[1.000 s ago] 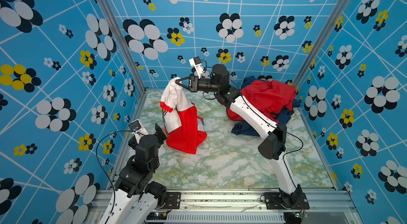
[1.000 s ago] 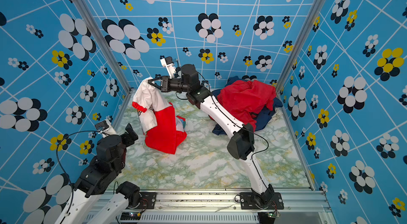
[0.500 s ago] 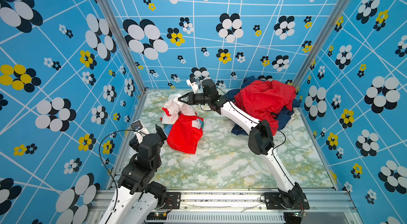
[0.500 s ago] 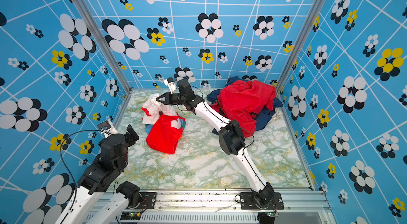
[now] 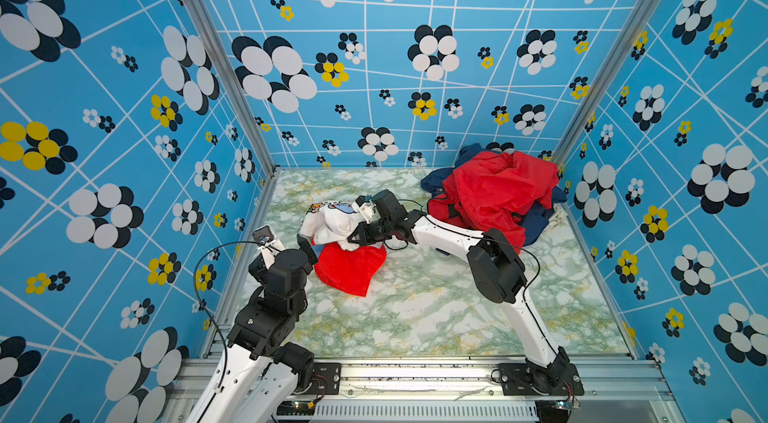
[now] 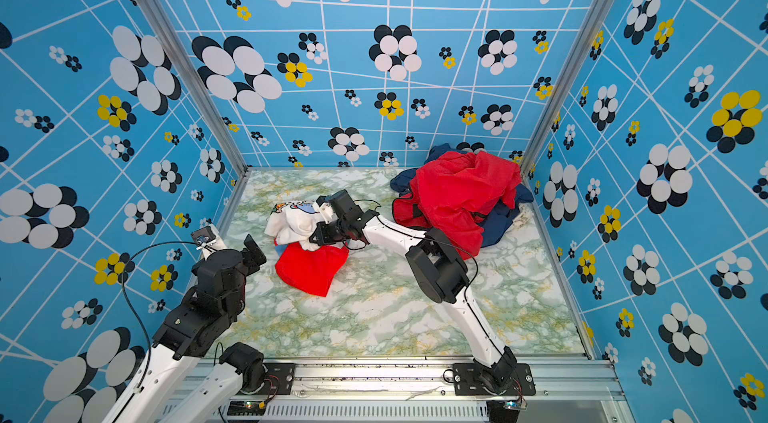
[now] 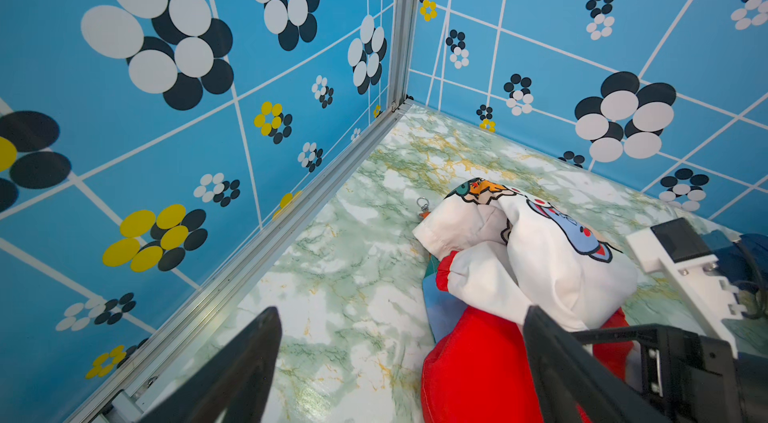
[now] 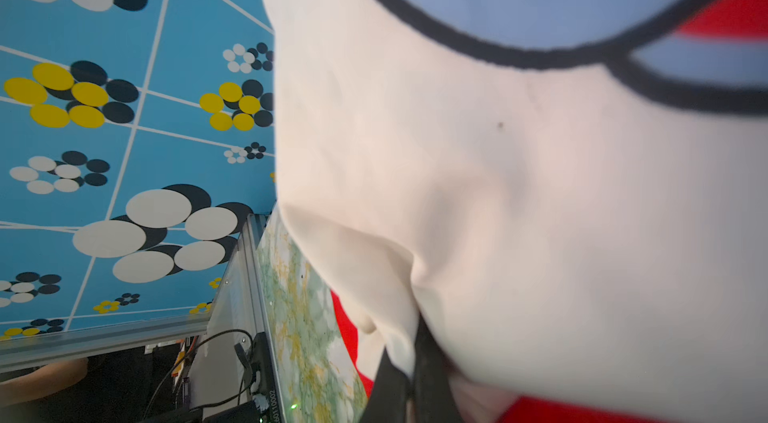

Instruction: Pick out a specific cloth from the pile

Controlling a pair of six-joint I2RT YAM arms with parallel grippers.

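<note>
Currently the cloth (image 5: 338,229) lies bunched on the table (image 5: 415,317), left of centre and well apart from the pile (image 5: 494,192) heaped in the far right corner. Its white, cartoon-printed part sits on top, and its red panel spreads flat toward the front. Bare marbled table lies open to its front and right. The left wall (image 5: 166,192) and its metal rail (image 7: 291,234) are near.

My right arm reaches low across the middle from its front-right base, elbow raised, forearm passing just in front of the pile. My right tool (image 5: 354,239) is clenched on a white fold of the cloth, where white meets red. My left arm is folded back at the front left. My left tool (image 5: 308,248) hangs released, jaws wide apart, just beside the red panel. Whether it touches the panel I cannot tell.

Only the top views show the whole pile. The left wrist view shows a small metal ring (image 7: 422,205) at the cloth's edge. The right wrist view is filled by white fabric, with my pinched fingertips (image 8: 390,387) at its edge.
</note>
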